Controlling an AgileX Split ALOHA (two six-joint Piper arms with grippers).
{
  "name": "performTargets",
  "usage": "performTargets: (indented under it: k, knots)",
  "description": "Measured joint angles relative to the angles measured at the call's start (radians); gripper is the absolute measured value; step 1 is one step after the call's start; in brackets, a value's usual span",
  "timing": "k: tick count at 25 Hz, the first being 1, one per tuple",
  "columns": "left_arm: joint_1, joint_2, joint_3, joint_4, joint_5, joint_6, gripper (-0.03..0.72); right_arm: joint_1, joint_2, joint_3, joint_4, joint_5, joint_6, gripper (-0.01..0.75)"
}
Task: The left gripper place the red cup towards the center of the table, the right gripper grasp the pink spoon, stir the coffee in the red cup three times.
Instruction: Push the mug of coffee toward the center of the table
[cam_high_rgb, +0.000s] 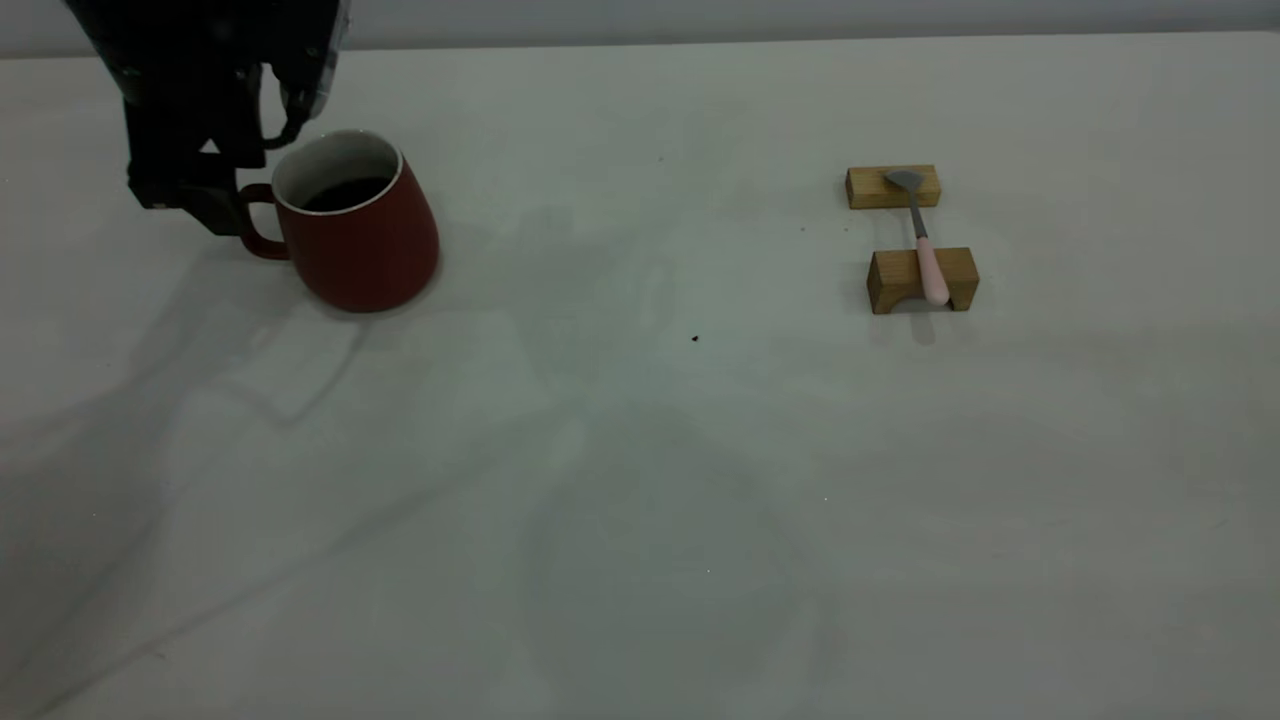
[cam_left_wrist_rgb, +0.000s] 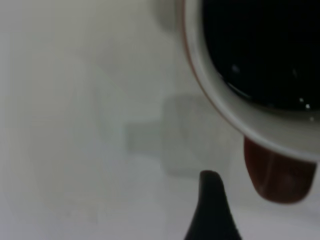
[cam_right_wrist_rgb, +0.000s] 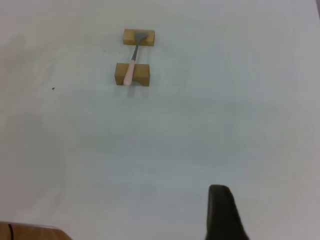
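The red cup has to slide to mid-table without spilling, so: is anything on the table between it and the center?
Nothing visible does. The table between the red cup and mid-table is bare apart from tiny specks. The pink spoon on its wooden blocks lies beyond the center.

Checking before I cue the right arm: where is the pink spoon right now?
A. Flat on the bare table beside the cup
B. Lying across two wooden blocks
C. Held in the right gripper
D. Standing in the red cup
B: the pink spoon lies across two wooden blocks, bowl on the far one, handle on the near one, well away from the red cup.
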Motion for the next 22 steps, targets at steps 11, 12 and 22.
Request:
performTargets:
  k: [11, 12, 22]
  knots:
    - [-0.035, 0.031, -0.001, -0.042, -0.029, 0.044, 0.401, 0.0, 0.0, 0.0, 0.0, 0.0, 0.0, 0.506]
    - [-0.042, 0.031, -0.001, -0.04, -0.029, 0.037, 0.361, 0.0, 0.0, 0.0, 0.0, 0.0, 0.0, 0.506]
    - [-0.174, 0.033, -0.002, -0.039, -0.029, -0.127, 0.209, 0.0, 0.0, 0.0, 0.0, 0.0, 0.0, 0.506]
